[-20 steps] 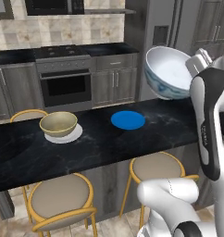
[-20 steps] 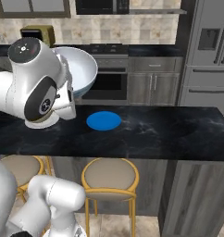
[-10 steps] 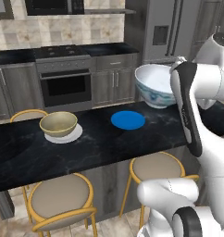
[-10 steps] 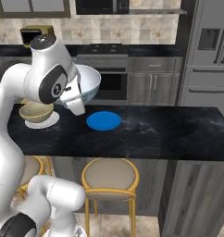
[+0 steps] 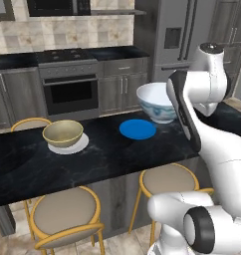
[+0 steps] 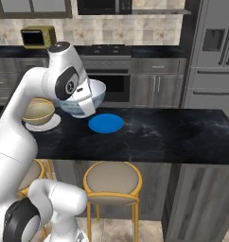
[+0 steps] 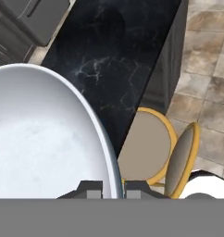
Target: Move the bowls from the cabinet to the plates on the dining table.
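Tan round bowl (image 5: 62,132) already on white plate (image 5: 68,146); white blue-patterned bowl (image 5: 156,102) pinched at rim in gripper (image 7: 113,189), hovering at two o'clock of bare blue plate (image 5: 137,129).

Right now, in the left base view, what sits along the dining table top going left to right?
Tan bowl resting on the white plate → bare blue plate → white bowl with blue pattern, held up off the dining table at the arm.
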You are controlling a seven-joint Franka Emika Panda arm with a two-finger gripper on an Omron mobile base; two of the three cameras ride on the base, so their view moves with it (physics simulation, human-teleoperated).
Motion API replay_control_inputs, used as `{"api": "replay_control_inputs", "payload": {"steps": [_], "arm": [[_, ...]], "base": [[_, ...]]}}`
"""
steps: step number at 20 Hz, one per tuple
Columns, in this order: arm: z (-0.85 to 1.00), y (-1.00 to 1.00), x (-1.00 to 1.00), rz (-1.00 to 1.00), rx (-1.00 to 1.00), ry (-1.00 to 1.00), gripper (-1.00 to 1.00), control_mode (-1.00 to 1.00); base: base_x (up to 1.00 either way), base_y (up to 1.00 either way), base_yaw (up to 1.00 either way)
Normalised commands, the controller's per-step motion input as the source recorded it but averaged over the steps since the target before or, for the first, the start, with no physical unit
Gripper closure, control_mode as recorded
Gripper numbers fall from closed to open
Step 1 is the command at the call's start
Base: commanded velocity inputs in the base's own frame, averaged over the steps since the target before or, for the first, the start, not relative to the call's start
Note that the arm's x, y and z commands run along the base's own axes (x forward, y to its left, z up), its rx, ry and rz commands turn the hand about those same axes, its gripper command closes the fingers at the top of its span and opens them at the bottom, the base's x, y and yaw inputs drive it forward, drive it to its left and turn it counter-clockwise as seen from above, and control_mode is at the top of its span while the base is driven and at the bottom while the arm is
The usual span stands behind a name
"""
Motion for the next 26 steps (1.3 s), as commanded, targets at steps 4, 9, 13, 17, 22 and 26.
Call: {"api": "replay_control_inputs", "payload": {"steps": [4,9,13,17,22,26], "arm": [[-0.46,0.04,0.49,0.08,-0.03,0.0,1.0,-1.0],[-0.42,0.03,0.53,0.08,-0.03,0.0,1.0,-1.0],[-0.32,0.0,0.52,0.07,-0.03,0.01,1.0,-1.0],[-0.27,0.0,0.48,0.06,-0.02,0.02,1.0,-1.0],[-0.24,0.0,0.48,0.06,-0.01,0.04,1.0,-1.0],[-0.2,0.0,0.47,0.06,0.0,0.04,1.0,-1.0]], "base": [[0.0,0.0,0.0],[0.0,0.0,0.0],[0.0,0.0,0.0],[0.0,0.0,0.0],[0.0,0.0,0.0],[0.0,0.0,0.0]]}}
